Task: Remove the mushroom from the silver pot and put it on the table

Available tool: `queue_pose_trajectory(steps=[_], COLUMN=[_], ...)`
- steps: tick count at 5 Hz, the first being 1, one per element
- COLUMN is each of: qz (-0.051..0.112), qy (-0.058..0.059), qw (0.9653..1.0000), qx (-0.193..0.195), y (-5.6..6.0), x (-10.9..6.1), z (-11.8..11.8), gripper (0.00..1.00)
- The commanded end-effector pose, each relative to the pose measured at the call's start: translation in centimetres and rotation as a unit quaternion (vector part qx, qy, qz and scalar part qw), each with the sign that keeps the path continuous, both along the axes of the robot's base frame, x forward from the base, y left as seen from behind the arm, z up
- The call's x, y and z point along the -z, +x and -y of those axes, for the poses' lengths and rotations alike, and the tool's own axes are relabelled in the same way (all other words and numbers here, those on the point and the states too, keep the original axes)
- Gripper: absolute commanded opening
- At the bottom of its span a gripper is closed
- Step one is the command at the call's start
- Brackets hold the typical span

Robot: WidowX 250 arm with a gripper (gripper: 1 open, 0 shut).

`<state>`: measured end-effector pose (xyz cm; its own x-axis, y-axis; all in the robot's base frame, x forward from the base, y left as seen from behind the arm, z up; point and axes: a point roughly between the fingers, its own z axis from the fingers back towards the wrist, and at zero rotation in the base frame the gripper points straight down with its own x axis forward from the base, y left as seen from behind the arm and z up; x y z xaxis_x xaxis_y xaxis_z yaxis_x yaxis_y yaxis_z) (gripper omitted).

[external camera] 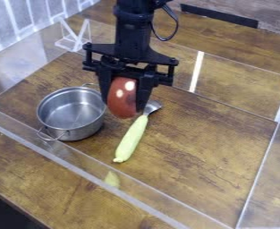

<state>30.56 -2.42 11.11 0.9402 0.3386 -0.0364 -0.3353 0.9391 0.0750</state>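
Note:
The mushroom (123,96), glossy red-brown, hangs between the fingers of my gripper (126,102), which is shut on it and points straight down. It is held above the table (202,134), just right of the silver pot (72,114) and clear of its rim. The pot stands at the left with nothing visible inside it. The mushroom's stem is hidden.
A long yellow-green corn-like piece (131,140) lies on the planks just below the gripper, beside the pot. A small grey piece (152,108) lies by its far end. Clear acrylic walls (197,72) border the table, and a white stand (71,38) sits at the back left.

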Motion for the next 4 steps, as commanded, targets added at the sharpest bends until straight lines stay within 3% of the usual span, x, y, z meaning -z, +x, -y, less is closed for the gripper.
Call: queue_pose_trajectory(steps=[1, 2, 3, 4], qz=[0.018, 0.016, 0.023, 0.028], qy=[0.003, 0.005, -0.006, -0.016], qw=[0.9998, 0.9996, 0.9996, 0.9995], qx=[-0.002, 0.024, 0.018, 0.000], y=[0.3, -0.1, 1.0, 1.5], x=[-0.4, -0.4, -0.1, -1.0], z=[0.4, 0.7, 2.4, 4.2], gripper=[0.00, 0.00, 0.00, 0.00])
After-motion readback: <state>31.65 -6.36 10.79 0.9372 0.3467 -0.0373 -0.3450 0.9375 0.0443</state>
